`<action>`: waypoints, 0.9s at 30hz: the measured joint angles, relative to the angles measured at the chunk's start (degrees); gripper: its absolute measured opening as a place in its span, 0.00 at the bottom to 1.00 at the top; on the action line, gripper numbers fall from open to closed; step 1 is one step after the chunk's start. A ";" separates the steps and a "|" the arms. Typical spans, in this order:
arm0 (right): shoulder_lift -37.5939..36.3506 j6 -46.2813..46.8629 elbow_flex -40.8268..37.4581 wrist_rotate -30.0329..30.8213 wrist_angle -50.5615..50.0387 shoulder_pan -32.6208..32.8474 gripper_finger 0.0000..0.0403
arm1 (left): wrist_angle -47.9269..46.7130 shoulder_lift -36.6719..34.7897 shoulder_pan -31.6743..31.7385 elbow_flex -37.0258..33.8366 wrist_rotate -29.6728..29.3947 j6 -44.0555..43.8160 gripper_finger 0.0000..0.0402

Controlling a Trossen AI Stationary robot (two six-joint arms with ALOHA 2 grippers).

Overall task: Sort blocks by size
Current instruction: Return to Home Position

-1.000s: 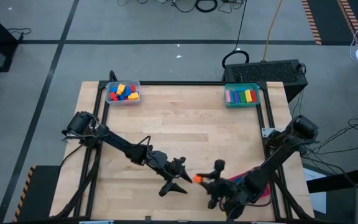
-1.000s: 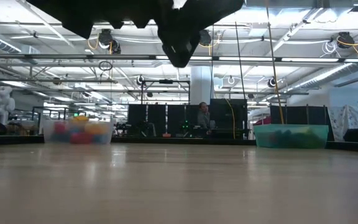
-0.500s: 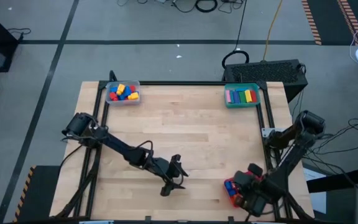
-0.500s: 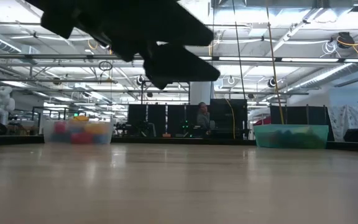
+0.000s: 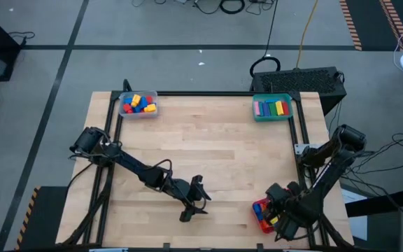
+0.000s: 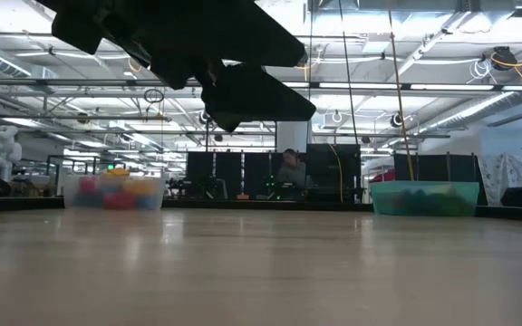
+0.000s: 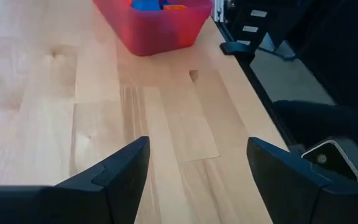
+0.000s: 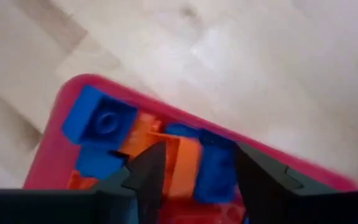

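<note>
Blocks (image 5: 139, 103) in three: clear tray (image 5: 139, 115), teal tray (image 5: 272, 117), red tray (image 7: 157, 34) (right gripper (image 8: 194, 157) above, spread); left gripper (image 7: 197, 163) spread.

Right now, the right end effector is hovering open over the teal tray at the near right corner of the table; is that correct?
Not quite: the right end effector is hovering open over the red tray, not a teal one, at the near right corner of the table, as the right wrist view shows.

Pale wooden table (image 5: 208, 143). Clear tray (image 5: 139, 115) at far left corner, teal tray (image 5: 272, 117) at far right corner, red tray (image 7: 160, 34) by near right edge. Black case (image 5: 306, 78) just beyond teal tray. Person (image 6: 290, 170) seated in room behind.
</note>
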 joint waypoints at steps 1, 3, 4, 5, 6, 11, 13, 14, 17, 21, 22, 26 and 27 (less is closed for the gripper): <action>-0.38 1.07 0.01 -0.05 0.82 0.00 0.44 | 0.00 0.00 0.03 0.00 -0.02 -1.29 0.67; -1.13 1.19 0.41 1.19 2.50 0.30 0.44 | -0.78 -0.54 0.12 0.00 -0.05 -2.78 0.67; -1.32 0.42 0.90 2.66 3.59 0.45 0.44 | -2.24 -1.43 0.11 -0.07 -0.63 -2.90 0.67; -1.45 -0.86 1.46 4.47 4.82 0.46 0.43 | -3.46 -2.38 0.11 -0.09 -1.63 -2.91 0.67; -1.51 -2.59 2.10 6.47 5.99 0.46 0.43 | -5.11 -3.55 -0.10 -0.05 -3.49 -2.83 0.67; -1.54 -14.38 3.64 16.61 14.23 -0.08 0.40 | -15.25 -11.50 -3.00 -0.24 -18.99 -0.85 0.67; -1.00 -17.99 3.64 18.64 15.55 -1.25 0.39 | -18.36 -15.00 -4.78 -0.24 -24.68 -0.69 0.67; -0.64 -19.07 3.64 19.45 15.72 -2.02 0.39 | -18.73 -16.40 -5.63 -0.24 -26.81 -0.25 0.67; 0.54 -21.76 3.62 21.64 16.16 -4.78 0.39 | -19.71 -20.84 -9.19 -1.29 -33.52 0.63 0.67; 1.34 -30.91 3.61 25.40 19.50 -7.97 0.39 | -19.96 -26.16 -13.31 -3.71 -40.88 0.81 0.67; 1.32 -33.97 3.62 26.72 20.73 -8.73 0.39 | -20.06 -27.28 -14.00 -4.34 -41.77 1.27 0.67; 0.54 -49.00 3.60 29.27 25.48 -12.34 0.38 | -20.33 -32.08 -15.41 -7.38 -42.21 2.07 0.64; 0.14 -52.51 3.60 29.23 27.06 -13.50 0.37 | -20.85 -33.22 -15.41 -7.89 -42.21 2.10 0.62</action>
